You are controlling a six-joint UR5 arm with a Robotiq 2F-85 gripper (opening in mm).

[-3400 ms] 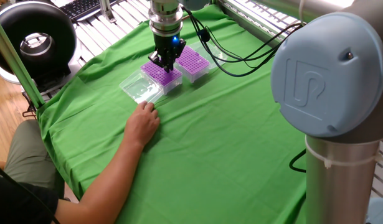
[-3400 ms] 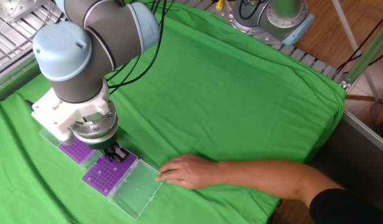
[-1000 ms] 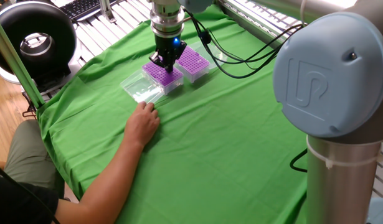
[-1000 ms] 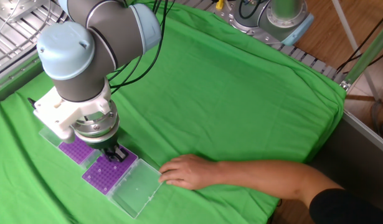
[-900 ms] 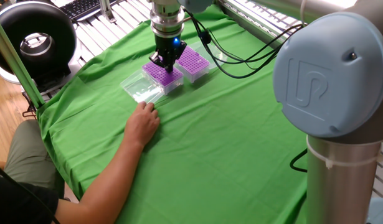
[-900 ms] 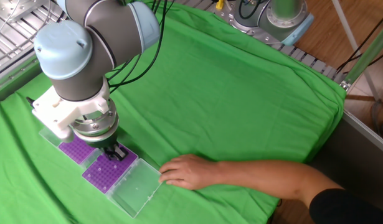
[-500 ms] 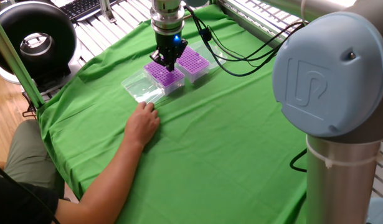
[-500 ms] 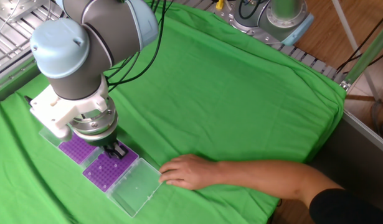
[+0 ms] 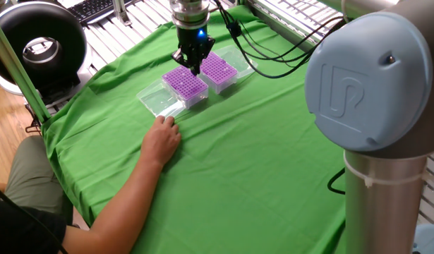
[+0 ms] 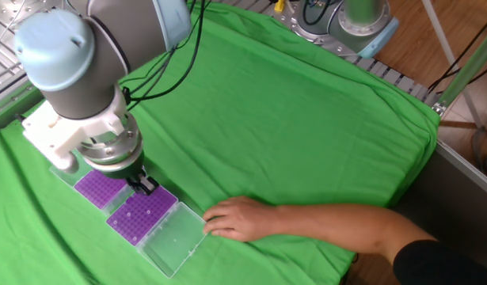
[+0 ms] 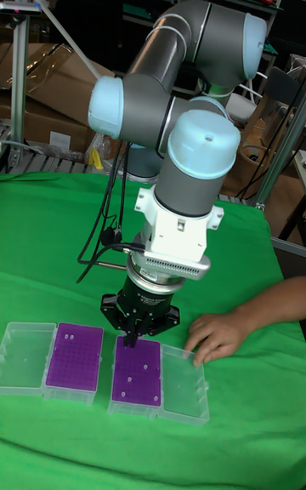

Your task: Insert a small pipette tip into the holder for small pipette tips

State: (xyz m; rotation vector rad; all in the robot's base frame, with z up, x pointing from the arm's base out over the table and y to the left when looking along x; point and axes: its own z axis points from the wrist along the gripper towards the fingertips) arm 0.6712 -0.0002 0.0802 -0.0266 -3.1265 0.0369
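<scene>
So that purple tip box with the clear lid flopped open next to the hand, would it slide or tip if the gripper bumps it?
The purple tip box looks like light, thin plastic, so it would probably slide on the green cloth. It sits low and wide with its open lid lying flat beside it, so tipping seems unlikely. The hand beside the lid may be steadying it.

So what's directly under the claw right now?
The purple rack beside the hand, near its far edge, with a few pale tips seated further forward. Any tip between the claw fingers is too small to make out.
</scene>
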